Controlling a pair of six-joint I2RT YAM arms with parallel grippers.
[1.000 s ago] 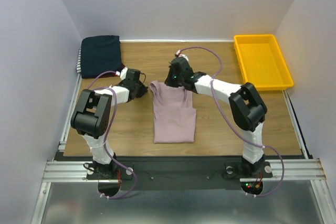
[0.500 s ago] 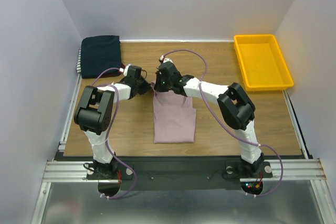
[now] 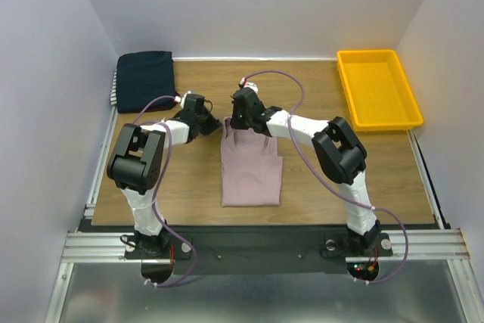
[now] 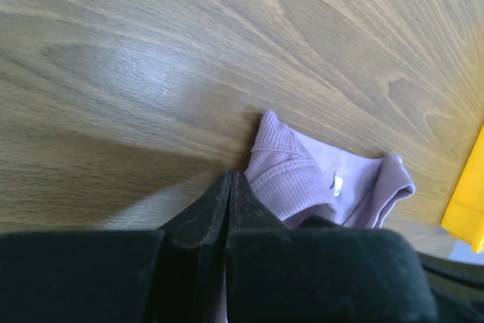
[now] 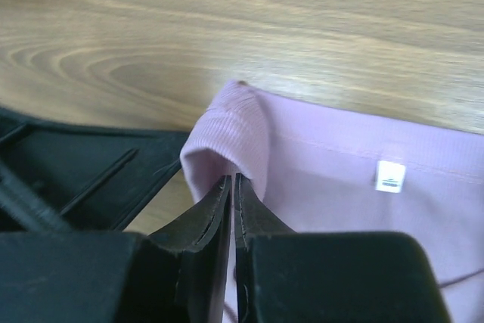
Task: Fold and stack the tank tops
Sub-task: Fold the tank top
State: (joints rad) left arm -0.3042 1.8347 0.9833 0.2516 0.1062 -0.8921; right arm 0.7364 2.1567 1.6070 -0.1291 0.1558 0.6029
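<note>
Surface: pale wood-grain table (image 3: 324, 201), white walls on three sides.
Item: pale dusty-pink ribbed cloth tank top (image 3: 251, 166), flat at the table's centre. Its long axis runs near to far, with the strap end pointing at the far wall and the hem toward the arm bases.
Right gripper (image 3: 240, 120): at the far-left strap corner, jaws closed, just over a raised fold of the pink cloth.
Left gripper (image 3: 211, 123): just left of that corner, jaws closed. Cloth touches one finger; no pinch is visible.
Destination: folded dark navy tank top stack (image 3: 144, 79), far-left corner, nearer the left arm.
Probable next move: open both grippers.
</note>
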